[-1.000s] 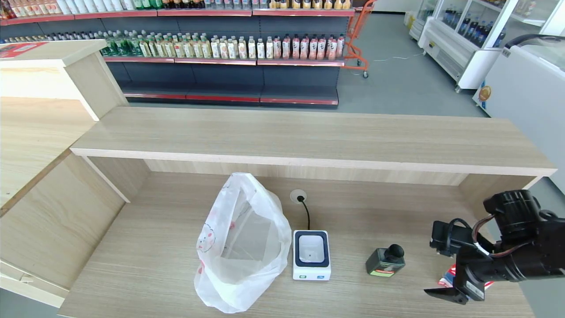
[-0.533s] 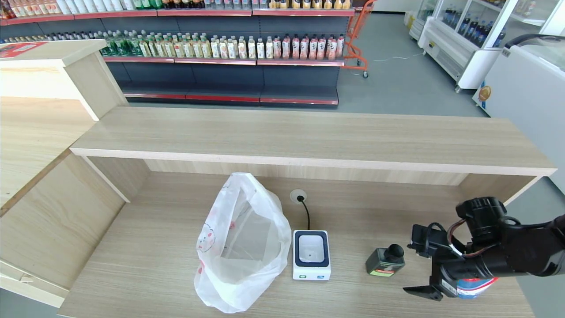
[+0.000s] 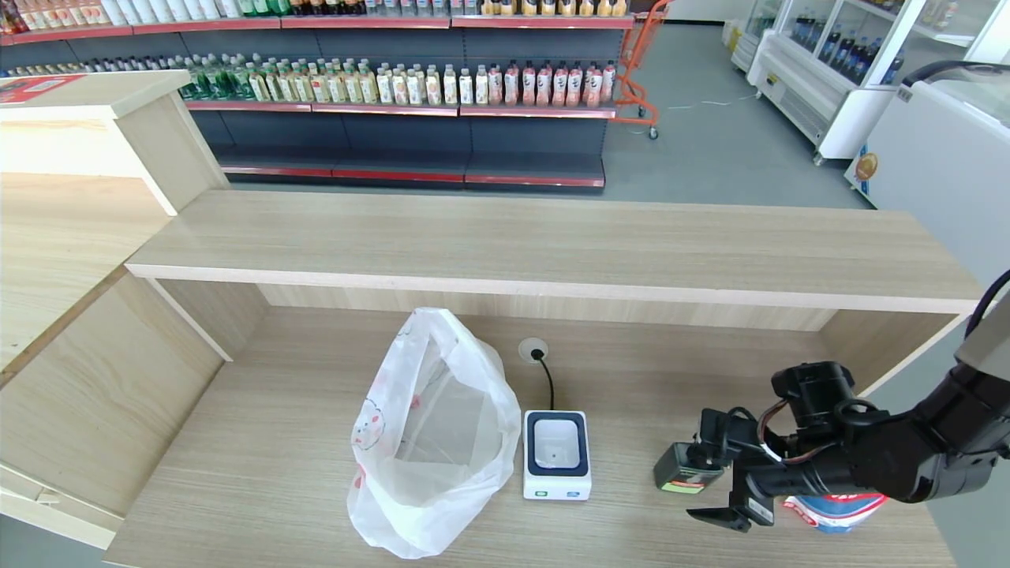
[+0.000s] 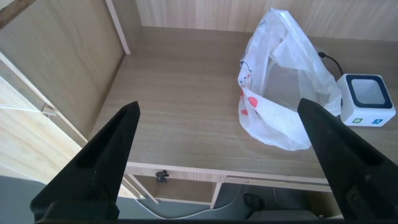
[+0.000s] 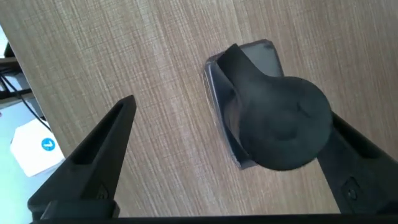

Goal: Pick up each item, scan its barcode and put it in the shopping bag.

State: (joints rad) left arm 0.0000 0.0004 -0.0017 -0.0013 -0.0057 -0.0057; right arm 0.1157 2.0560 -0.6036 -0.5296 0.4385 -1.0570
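A small dark green bottle (image 3: pixel 676 471) with a round black cap (image 5: pixel 283 124) stands on the counter, right of the scanner (image 3: pixel 557 456). My right gripper (image 3: pixel 708 483) is open and low over the bottle, with one finger (image 5: pixel 93 165) on each side of it and no contact visible. The white shopping bag (image 3: pixel 430 442) stands open just left of the scanner. A red, white and blue packet (image 3: pixel 832 509) lies under my right arm near the counter's front right. My left gripper (image 4: pixel 217 162) hangs open, holding nothing, off the counter's front left, facing the bag (image 4: pixel 280 93).
The scanner's black cable (image 3: pixel 546 379) runs back to a round port in the counter. A raised wooden ledge (image 3: pixel 552 244) spans the back, with side panels left and right. Bare counter (image 3: pixel 260 473) lies left of the bag.
My right arm has swung left and lower, from the counter's right edge to the bottle. Its open fingers now straddle the bottle, and the packet has come further into view.
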